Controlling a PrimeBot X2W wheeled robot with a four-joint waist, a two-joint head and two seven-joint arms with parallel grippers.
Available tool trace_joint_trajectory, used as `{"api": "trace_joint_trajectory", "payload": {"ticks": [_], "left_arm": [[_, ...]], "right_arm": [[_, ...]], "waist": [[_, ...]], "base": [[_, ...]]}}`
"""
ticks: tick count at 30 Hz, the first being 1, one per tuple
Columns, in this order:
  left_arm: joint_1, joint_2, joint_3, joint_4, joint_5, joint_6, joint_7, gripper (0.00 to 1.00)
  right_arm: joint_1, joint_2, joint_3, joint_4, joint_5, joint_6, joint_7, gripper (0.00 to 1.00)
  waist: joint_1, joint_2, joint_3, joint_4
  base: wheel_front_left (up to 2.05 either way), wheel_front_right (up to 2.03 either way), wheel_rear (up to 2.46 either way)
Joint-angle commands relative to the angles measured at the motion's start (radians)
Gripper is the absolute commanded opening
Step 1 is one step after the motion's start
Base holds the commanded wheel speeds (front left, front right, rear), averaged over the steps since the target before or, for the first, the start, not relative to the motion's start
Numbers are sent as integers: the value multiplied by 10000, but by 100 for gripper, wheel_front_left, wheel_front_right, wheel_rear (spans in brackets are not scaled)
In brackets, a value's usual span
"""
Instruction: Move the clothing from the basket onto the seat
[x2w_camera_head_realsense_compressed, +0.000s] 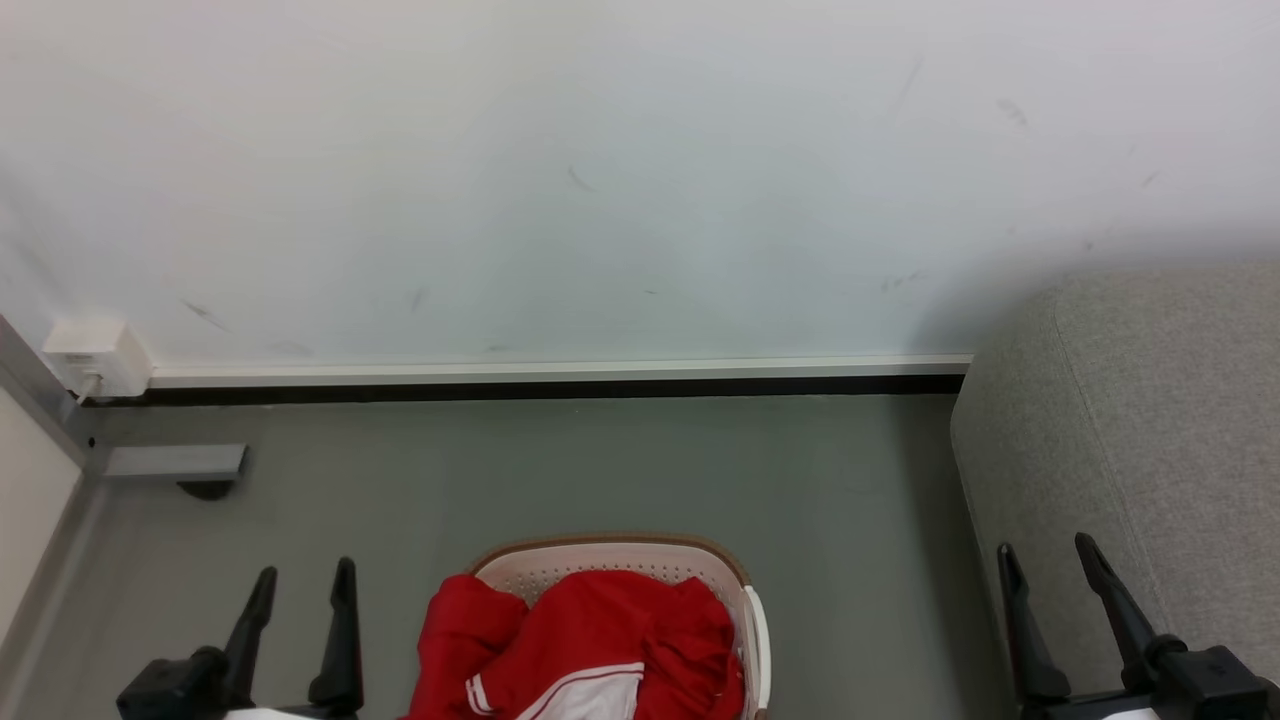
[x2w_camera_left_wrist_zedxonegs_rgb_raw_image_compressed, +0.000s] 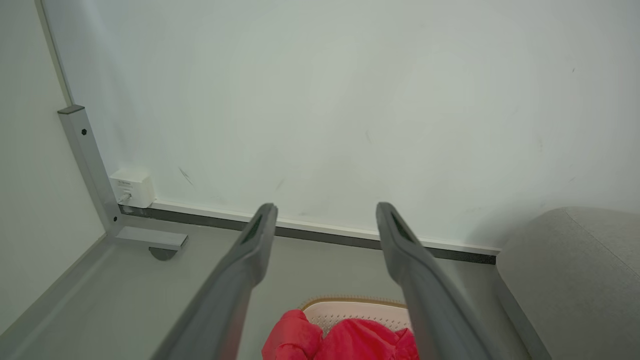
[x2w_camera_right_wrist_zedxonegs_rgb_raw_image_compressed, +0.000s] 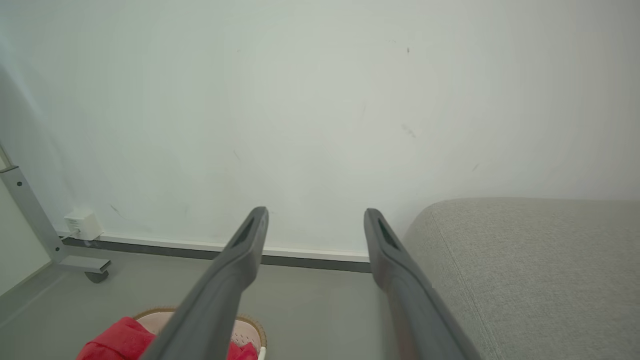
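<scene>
We see the clothing (x2w_camera_head_realsense_compressed: 590, 640), bright red with a white panel and striped trim, bunched in a heap inside the basket (x2w_camera_head_realsense_compressed: 610, 562) and draped over its left rim. The cream, brown-rimmed basket with perforated walls stands on the grey floor (x2w_camera_head_realsense_compressed: 600, 460). The light grey woven seat (x2w_camera_head_realsense_compressed: 1130, 430) stands apart to its right.

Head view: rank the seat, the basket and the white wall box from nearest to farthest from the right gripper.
From the right gripper:
1. The seat, right beside the fingers, on the right.
2. The basket, bottom centre, to the gripper's left.
3. The white wall box, far left, at the skirting.
</scene>
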Motion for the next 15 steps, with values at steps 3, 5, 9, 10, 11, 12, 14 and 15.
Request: {"api": "trace_joint_trajectory", "payload": {"ticks": [3, 5, 9, 10, 11, 12, 14, 15], "left_arm": [[74, 76, 104, 50, 372, -48, -142, 100], [85, 72, 164, 78, 497, -49, -199, 100], [39, 71, 270, 127, 730, -61, -260, 100], [26, 72, 294, 130, 802, -58, -286, 100], [18, 72, 312, 130, 883, -55, -280, 100], [12, 72, 322, 129, 961, -61, -302, 100], [14, 66, 338, 114, 1132, -68, -350, 100], [17, 61, 347, 113, 1193, -74, -356, 100]], "right_arm": [[116, -99, -84, -11, -231, -18, -109, 100], [135, -101, -165, 26, -252, -18, -155, 100], [151, -96, -252, 48, -488, -19, -233, 100], [147, -97, -264, 52, -546, -19, -253, 100], [138, -99, -267, 49, -593, -19, -245, 100], [126, -99, -266, 48, -628, -19, -272, 100], [112, -101, -262, 54, -763, -20, -323, 100], [110, -102, -258, 51, -825, -20, -329, 100]], "waist": [[0, 0, 12, -12], [0, 0, 21, -22], [0, 0, 74, -25], [0, 0, 88, -28], [0, 0, 104, -31], [0, 0, 117, -34], [0, 0, 136, -37], [0, 0, 142, -40]], "base": [[0, 0, 0], [0, 0, 0], [0, 0, 0], [0, 0, 0], [0, 0, 0], [0, 0, 0], [0, 0, 0], [0, 0, 0]]}}
